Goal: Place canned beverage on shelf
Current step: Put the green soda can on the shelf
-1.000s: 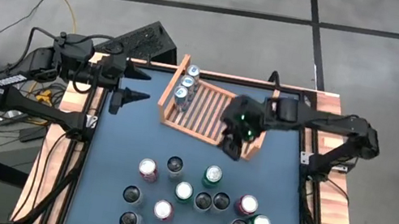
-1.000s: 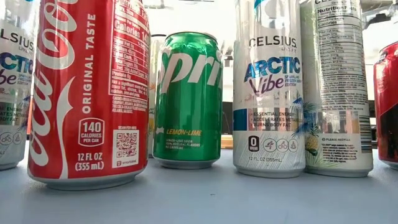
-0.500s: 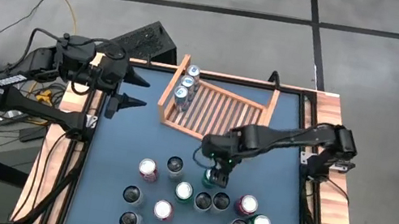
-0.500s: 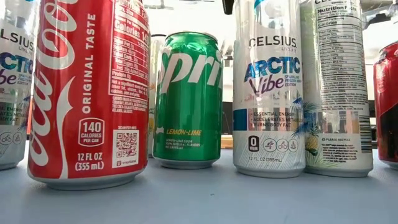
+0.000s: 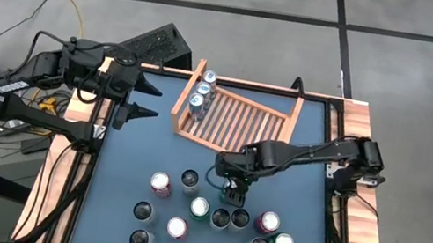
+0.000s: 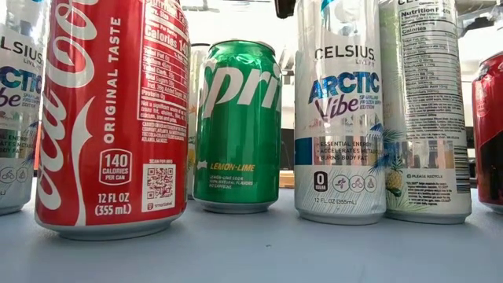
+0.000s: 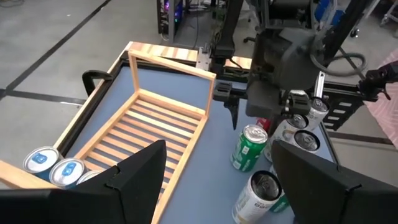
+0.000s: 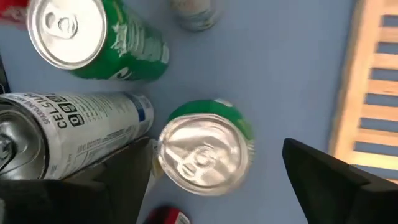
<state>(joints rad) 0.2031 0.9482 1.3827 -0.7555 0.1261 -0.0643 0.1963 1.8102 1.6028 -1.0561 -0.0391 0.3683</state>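
Blue tabletop [image 5: 129, 160], clustered cans [image 5: 199, 209], shelf [image 5: 234, 120] beyond

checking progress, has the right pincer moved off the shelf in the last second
Yes. In the high view the right pincer has left the shelf and now hangs open over a green can in the cluster on the table.
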